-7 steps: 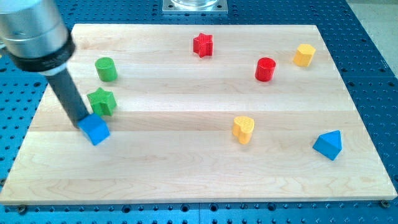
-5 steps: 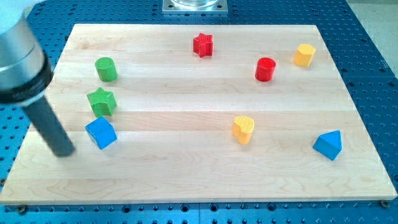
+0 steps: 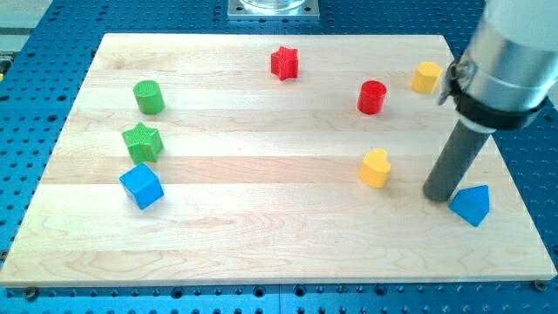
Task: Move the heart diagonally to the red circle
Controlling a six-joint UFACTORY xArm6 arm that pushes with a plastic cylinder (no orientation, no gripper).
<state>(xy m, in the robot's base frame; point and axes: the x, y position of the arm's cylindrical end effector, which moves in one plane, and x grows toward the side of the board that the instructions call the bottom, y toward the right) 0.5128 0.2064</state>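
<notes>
Beside blue triangle (image 3: 472, 205), perhaps touching: my tip (image 3: 438, 195).

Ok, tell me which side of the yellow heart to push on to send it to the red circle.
Push its lower face, from the view's bottom: the red circle sits almost straight above the heart. My tip is to the heart's right, beside the blue block.

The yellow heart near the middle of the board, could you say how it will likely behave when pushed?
The yellow heart looks squat with a flat base, so it should slide on the smooth wooden board rather than tip. Its lobed outline may make it turn if my tip, now to its right, presses off-centre.
</notes>
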